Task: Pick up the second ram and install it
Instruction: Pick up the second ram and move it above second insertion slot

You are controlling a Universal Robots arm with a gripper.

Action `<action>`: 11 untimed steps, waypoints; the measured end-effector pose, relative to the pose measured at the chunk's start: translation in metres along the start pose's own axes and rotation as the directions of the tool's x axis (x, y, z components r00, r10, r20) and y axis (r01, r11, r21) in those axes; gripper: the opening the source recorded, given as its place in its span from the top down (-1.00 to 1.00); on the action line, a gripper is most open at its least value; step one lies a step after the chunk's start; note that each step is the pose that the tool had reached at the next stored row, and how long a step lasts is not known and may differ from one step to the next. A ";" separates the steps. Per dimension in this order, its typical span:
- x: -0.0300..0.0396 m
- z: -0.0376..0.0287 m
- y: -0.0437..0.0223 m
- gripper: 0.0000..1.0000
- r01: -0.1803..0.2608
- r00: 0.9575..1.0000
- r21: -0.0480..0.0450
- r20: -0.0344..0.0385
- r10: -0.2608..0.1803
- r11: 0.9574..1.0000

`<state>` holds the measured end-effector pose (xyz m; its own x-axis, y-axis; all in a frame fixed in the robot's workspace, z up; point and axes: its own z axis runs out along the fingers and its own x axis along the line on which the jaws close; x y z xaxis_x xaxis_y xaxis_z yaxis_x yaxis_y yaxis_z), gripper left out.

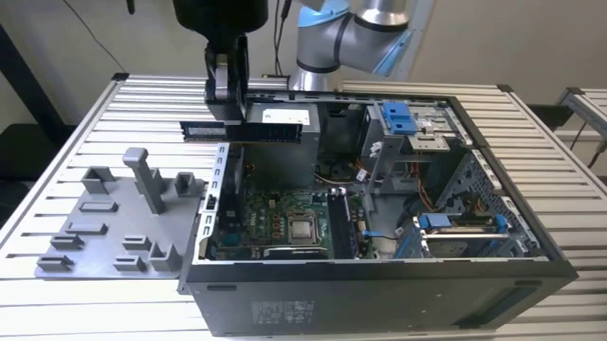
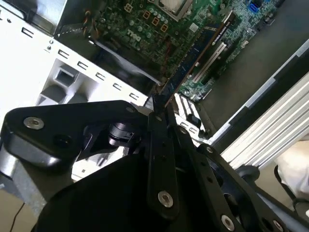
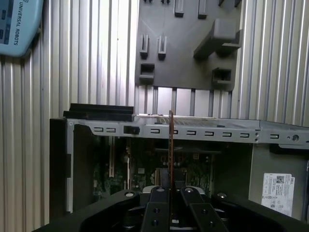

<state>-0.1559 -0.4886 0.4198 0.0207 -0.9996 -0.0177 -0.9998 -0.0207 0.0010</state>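
Observation:
The second ram is a long dark stick held level in the air, with my gripper shut on it near its middle. It hangs over the open computer case's wall on the exterior view's left, above the green motherboard. In the first wrist view the ram shows edge-on as a thin line running out from my gripper across the case wall. In the second wrist view the ram points from my gripper toward the motherboard.
The grey holder tray lies beside the case on the exterior view's left, its slots bare. A dark stick stands in a slot on the motherboard. The power supply and drive bays crowd the case. A teach pendant lies on the slatted table.

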 end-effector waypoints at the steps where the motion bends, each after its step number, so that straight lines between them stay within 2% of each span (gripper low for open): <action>1: 0.0000 0.0000 -0.0014 0.72 0.001 1.000 0.000 0.000 -0.001 1.000; 11: 0.0003 0.0000 -0.0144 0.72 0.007 1.000 0.000 0.000 -0.007 1.000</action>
<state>-0.1414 -0.4886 0.4198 0.0274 -0.9995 -0.0176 -0.9996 -0.0274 0.0010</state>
